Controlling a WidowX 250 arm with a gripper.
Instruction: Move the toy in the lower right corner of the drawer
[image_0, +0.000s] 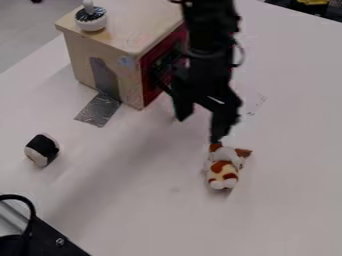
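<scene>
The black gripper (199, 129) hangs with its fingers spread, presumably to leave room for the spotted plush toy (222, 169), which lies on the white table (147, 200) apart from the wooden box (123, 45), perhaps touching one fingertip.

The black, knobbly arm (208, 25) has a thin looping cable (240, 54) and black hand (198, 130).

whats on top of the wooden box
A round white object with a dark, speckled upper part and a white knob stands near the left corner of the wooden box. What is directly beneath it is covered, and the black arm hides whatever lies behind it.
</scene>
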